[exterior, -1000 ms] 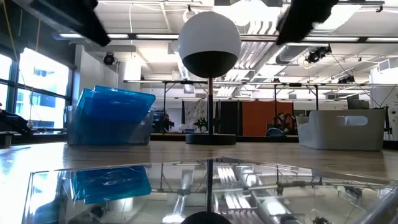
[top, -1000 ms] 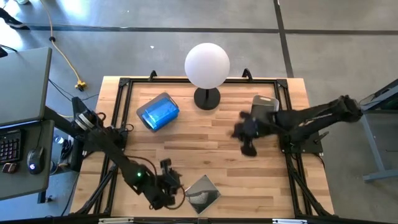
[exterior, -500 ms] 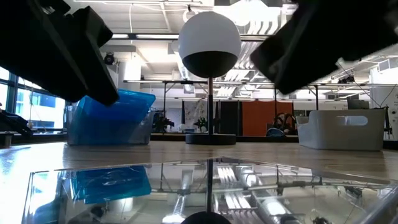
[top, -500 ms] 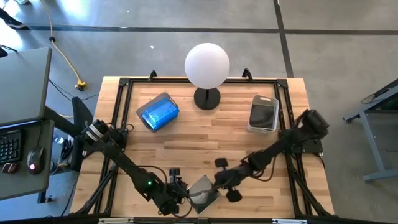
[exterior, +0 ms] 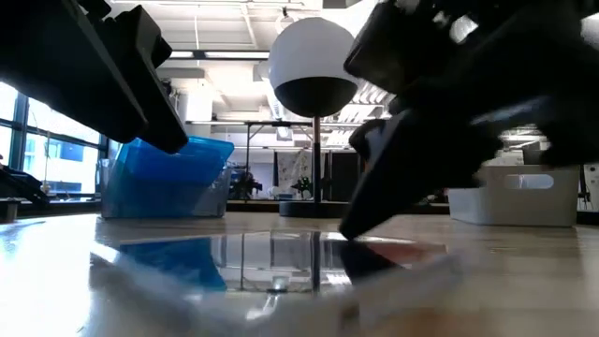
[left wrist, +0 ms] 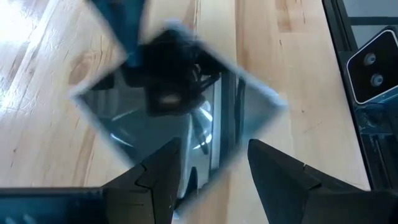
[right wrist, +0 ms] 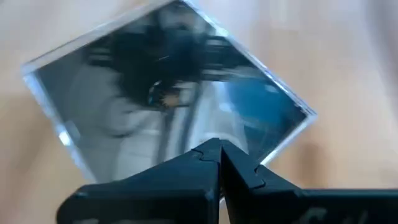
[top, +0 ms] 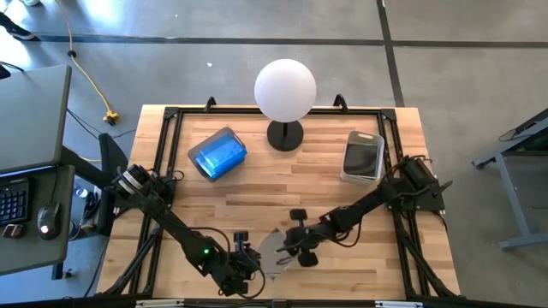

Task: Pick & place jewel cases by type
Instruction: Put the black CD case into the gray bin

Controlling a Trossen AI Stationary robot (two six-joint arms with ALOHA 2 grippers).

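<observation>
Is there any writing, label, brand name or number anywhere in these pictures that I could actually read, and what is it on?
None that can be read.
Dark jewel case between the left gripper and right gripper: only reflections, no print.
Blue cases in the bin: no label visible.
Grey bin holding dark cases: no markings visible.
Keyboard beside the table: keys too small to read.

The table [top: 282, 184] is pale wood planking with a smooth, lightly sheened finish. The case [right wrist: 168, 99] at its near edge is glossy clear-edged plastic, mirror-like; the blue cases [top: 217, 154] look translucent plastic. The fingers [left wrist: 283, 180] are matt black, the globe [top: 285, 90] matt white.
</observation>
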